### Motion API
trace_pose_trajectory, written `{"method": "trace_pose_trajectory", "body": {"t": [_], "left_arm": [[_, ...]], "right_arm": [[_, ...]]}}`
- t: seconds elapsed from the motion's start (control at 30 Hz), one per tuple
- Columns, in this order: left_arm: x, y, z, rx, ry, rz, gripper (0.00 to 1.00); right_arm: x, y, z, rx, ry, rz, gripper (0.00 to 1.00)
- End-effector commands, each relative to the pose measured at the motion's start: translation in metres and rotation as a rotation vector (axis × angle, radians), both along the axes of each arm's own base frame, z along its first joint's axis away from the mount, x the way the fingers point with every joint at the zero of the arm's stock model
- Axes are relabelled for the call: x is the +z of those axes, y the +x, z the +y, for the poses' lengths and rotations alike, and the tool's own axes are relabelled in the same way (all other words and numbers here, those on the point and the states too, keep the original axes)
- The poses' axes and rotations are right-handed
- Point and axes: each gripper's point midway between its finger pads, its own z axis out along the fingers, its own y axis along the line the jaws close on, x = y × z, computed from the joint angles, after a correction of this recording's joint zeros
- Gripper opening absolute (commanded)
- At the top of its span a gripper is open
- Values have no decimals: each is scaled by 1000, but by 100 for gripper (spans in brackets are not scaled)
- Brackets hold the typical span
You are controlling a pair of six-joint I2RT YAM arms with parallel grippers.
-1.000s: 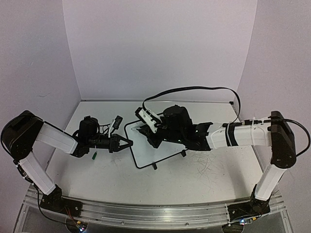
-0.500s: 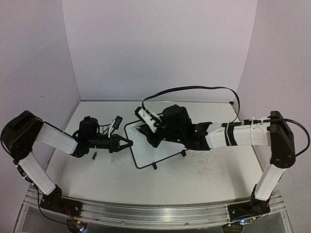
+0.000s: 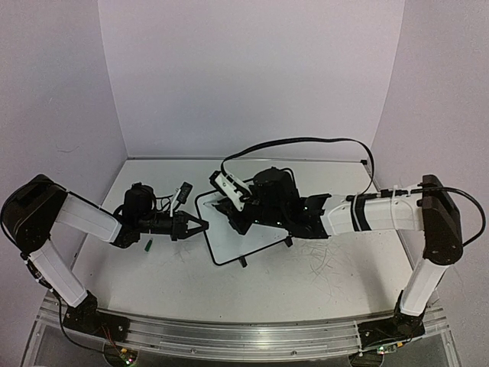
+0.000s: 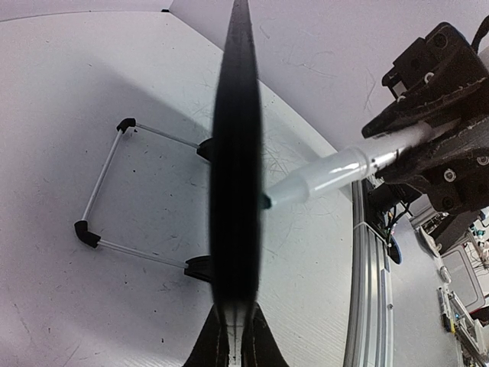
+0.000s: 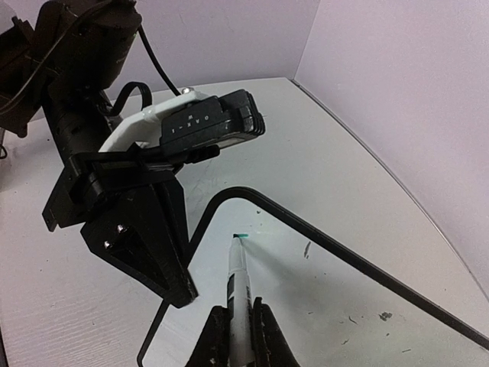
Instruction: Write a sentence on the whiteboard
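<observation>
Little changed: right pincer (image 5: 237,319), clamped on marker (image 5: 239,281), is still over whiteboard (image 3: 229,241) my left pincer (image 3: 196,225) grips; I see no ink yet.

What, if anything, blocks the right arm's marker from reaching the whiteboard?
Nothing, it seems: the marker in the right gripper points at the whiteboard close ahead, and the left gripper clamps only the board's edge.

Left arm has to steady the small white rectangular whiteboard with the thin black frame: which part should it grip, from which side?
Grip the whiteboard by its thin black frame at the left edge, coming from the left, where the left gripper is shut on it. The rim fits the jaws, leaves the face free, and the right gripper with its green-tipped marker works from the right.
</observation>
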Motion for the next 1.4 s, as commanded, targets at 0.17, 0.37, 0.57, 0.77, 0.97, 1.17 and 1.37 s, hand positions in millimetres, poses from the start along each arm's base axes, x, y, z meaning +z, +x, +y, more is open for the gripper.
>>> {"method": "trace_pose_trajectory", "body": {"t": [0.17, 0.37, 0.57, 0.77, 0.97, 1.17, 1.37], "left_arm": [[12, 0, 2, 10, -7, -79, 0], [12, 0, 2, 13, -6, -80, 0], [12, 0, 2, 14, -4, -80, 0], [12, 0, 2, 15, -4, -82, 0], [11, 0, 3, 16, -2, -80, 0], [11, 0, 3, 16, -1, -81, 0], [11, -1, 3, 17, 0, -80, 0]], "right_arm": [[15, 6, 4, -28, 42, -14, 0], [10, 5, 2, -30, 35, -1, 0], [7, 3, 0, -27, 32, 11, 0], [2, -2, 1, -18, 26, 20, 0], [0, -6, 1, -13, 21, 26, 0], [-6, -11, 2, -9, 13, 37, 0], [-15, -15, 1, -5, 1, 54, 0]]}}
